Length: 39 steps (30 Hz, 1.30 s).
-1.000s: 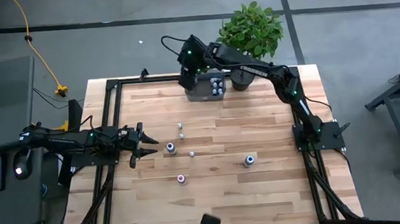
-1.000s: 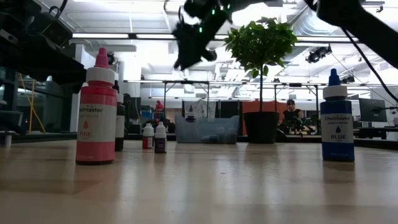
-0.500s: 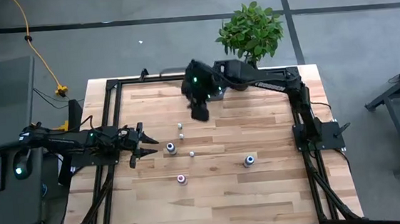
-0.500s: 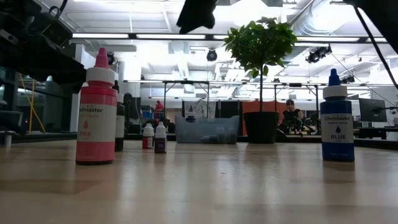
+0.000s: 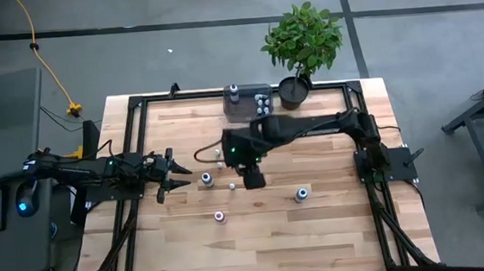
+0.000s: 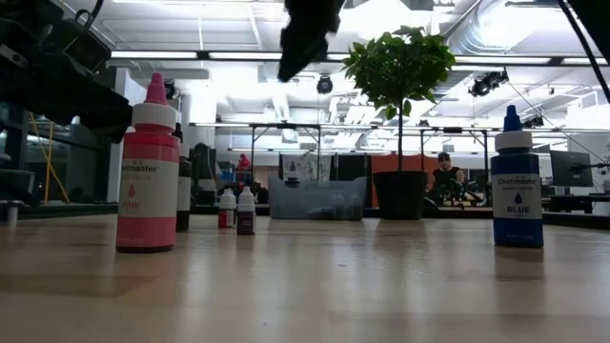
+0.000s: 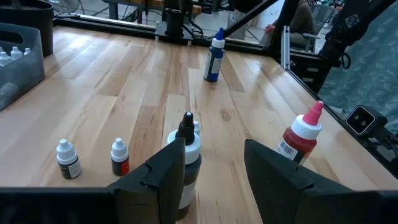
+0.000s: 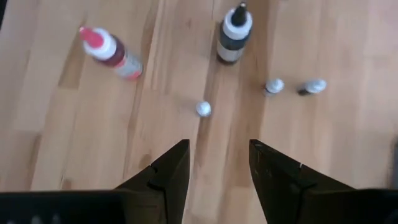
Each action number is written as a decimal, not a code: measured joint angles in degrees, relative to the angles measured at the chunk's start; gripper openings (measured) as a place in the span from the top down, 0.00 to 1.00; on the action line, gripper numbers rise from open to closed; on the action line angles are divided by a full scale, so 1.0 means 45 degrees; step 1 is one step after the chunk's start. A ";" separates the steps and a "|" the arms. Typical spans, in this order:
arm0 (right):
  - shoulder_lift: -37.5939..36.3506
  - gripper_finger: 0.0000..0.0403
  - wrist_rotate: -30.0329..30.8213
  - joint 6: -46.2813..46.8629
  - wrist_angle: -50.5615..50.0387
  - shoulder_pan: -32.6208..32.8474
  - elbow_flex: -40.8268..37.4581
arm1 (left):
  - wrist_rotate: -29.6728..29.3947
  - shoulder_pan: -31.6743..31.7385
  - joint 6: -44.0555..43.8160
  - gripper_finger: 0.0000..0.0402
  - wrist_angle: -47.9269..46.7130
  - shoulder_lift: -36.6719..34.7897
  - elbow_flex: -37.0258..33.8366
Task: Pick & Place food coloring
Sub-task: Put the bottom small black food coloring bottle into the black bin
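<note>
Right gripper [image 8: 213, 163] empty, jaws apart, hovered above loose bottles. Small white-capped bottle [image 8: 203, 109] just ahead of fingertips; black bottle [image 8: 234, 32] and pink bottle [image 8: 111, 52] beyond. Step judged: approach for pick. Next: descend, centre, close. Left gripper [image 5: 176, 175] parked, jaws apart.

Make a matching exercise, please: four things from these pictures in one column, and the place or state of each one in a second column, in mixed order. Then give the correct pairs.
Things:
1. right gripper
2. left gripper
3. grey tray
4. blue bottle

Places or states:
A. stands alone toward the right arm's base
B. at the far edge of the table, beside the potted plant
C. open and empty, above the small bottles in the middle of the table
D. open at the table's left side, a dark bottle just in front of its fingers

Pairs: 1-C, 2-D, 3-B, 4-A
</note>
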 joint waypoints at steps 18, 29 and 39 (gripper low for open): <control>-0.0219 0.57 -0.0086 0.2700 0.8345 0.0164 -0.6188 | 0.0000 0.0000 -0.0001 0.59 -0.0003 0.0000 0.0000; -0.0209 0.54 0.0101 0.2189 1.1333 0.0806 -0.8273 | 0.0000 -0.0005 -0.0001 0.59 -0.0002 0.0000 0.0000; -0.0204 0.54 0.1044 0.2371 1.1968 0.0743 -0.8845 | 0.0000 -0.0005 -0.0003 0.59 -0.0004 0.0001 0.0000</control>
